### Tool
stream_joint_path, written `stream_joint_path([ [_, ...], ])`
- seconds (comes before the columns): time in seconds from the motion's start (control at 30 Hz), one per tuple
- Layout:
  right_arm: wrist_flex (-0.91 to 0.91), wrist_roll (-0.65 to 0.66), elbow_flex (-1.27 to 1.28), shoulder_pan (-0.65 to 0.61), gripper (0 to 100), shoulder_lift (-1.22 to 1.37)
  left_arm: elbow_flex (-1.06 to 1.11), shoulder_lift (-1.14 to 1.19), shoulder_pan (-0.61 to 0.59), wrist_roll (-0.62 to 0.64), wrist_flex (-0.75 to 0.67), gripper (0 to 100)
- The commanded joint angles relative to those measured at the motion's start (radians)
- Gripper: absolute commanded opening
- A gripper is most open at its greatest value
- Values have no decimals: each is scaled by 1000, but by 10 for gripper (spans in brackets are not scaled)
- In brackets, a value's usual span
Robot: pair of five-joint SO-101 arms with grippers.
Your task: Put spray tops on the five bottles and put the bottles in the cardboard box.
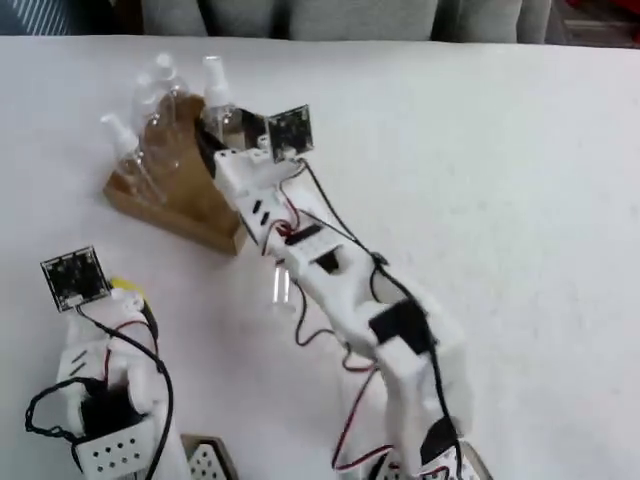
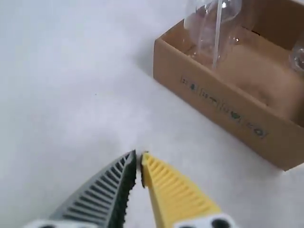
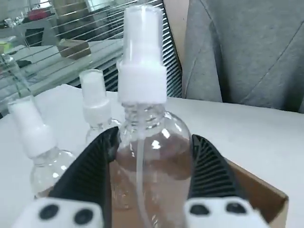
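My right jaws are clamped on the bottle (image 3: 149, 118) at the cardboard box (image 1: 185, 215). It's upright, spray top up, long axis vertical, next to the other bottles (image 1: 150, 120). I'd lower it straight down, keep it plumb, and release only once it's seated. Left jaws are together, outside the box.

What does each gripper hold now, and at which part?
Right gripper grips a clear bottle by its body, below the neck. Left gripper holds nothing.
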Motion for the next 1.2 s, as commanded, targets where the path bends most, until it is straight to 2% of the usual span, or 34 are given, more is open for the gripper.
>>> stream_joint_path([
  [0.0, -25, 46, -135, 24, 17, 62, -2, -1, -7, -14, -6, 22],
  [0.17, -25, 135, -242, 30, 17, 177, -2, -1, -7, -14, -6, 22],
  [0.37, -30, 132, -261, 41, 17, 234, -2, -1, -7, -14, -6, 22],
  [0.77, -323, 135, -293, 38, 16, 381, -2, -1, -7, -14, -6, 22],
  [1.17, -265, 133, -354, 48, 16, 412, -2, -1, -7, -12, -8, 22],
])
